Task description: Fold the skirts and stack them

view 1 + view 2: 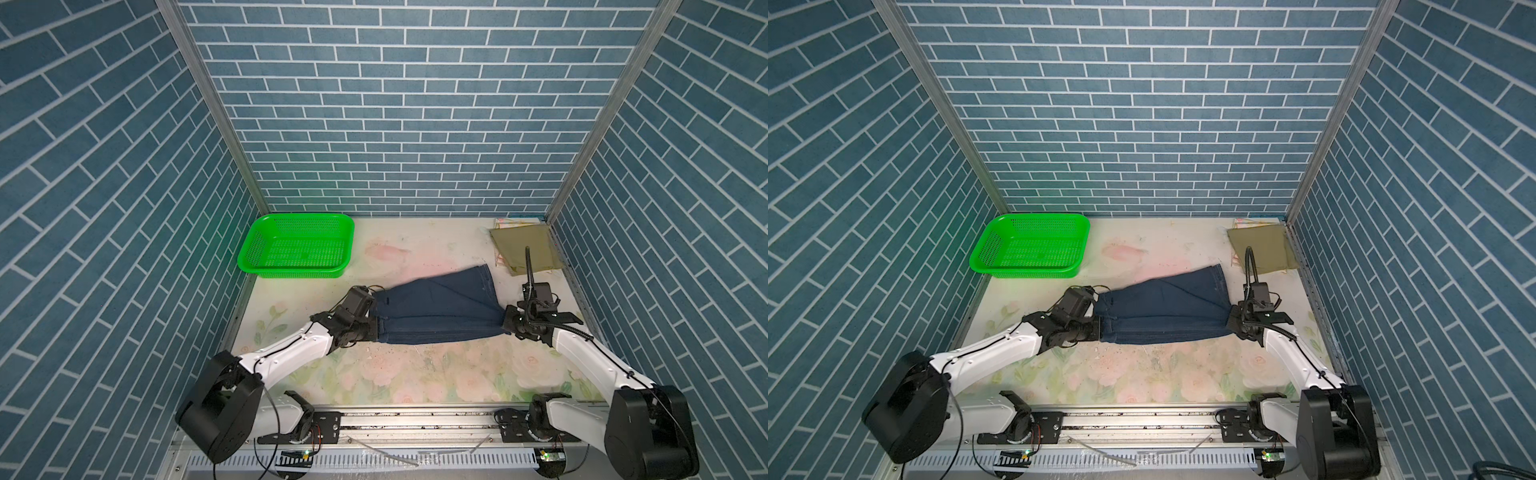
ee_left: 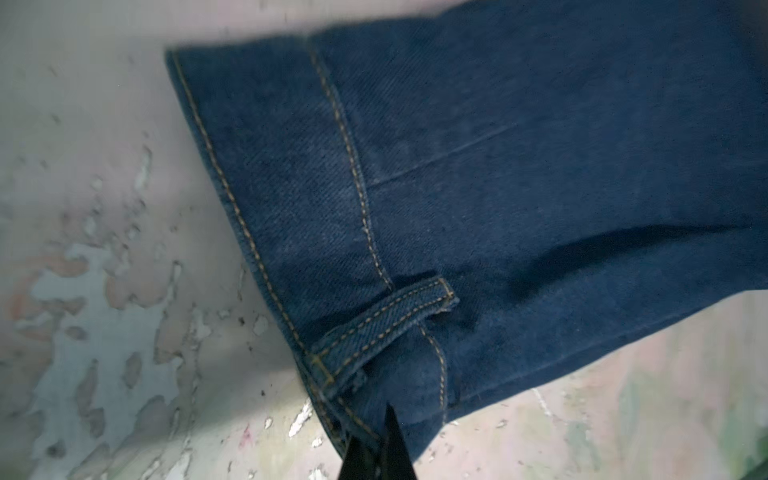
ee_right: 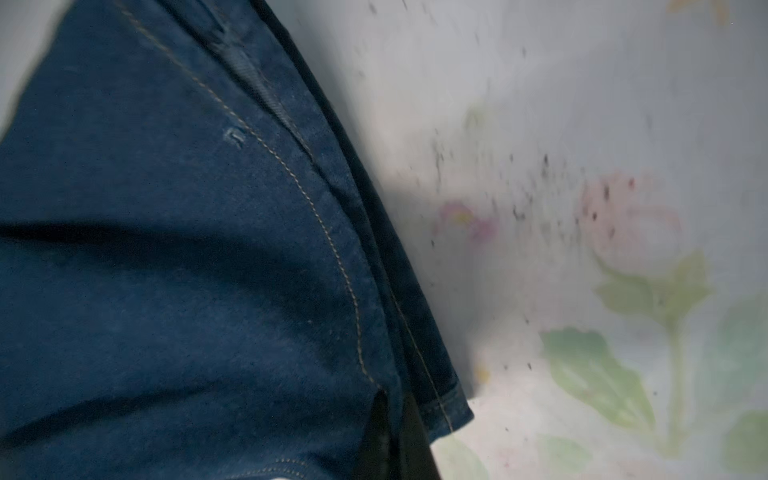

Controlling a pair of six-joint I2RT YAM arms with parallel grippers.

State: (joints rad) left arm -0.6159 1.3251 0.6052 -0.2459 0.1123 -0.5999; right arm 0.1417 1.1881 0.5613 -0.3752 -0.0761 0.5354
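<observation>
Clearly both arms are working one garment: the denim skirt (image 1: 436, 309) lies across the middle of the table (image 1: 415, 374), stretched between them. The left gripper (image 2: 376, 440) is pinched shut on the waistband corner, just beside a belt loop (image 2: 386, 328), and the right gripper (image 3: 395, 428) is pinched shut on the near corner of the opposite, wider end. Holding the two ends of one long edge keeps that edge straight and taut, which I judge is what lets the cloth be carried over in one piece without bunching (the far edge sags and trails toward the back). A diagonal crease across the top suggests the skirt is already doubled lengthwise.

In both top views the olive skirt (image 1: 523, 249) sits folded in the far right corner, on top of the pastel skirt (image 1: 505, 222), of which only an edge peeks out. That pile is probably where the denim one is bound, well apart from it for now. The green basket (image 1: 297, 272) stands in the far left corner.

The tabletop wears a faded floral print, scuffed and flecked with dark specks. Blue brick-patterned walls (image 1: 395, 104) close in three sides, and a metal rail (image 1: 415, 419) along the front carries the arm bases.
</observation>
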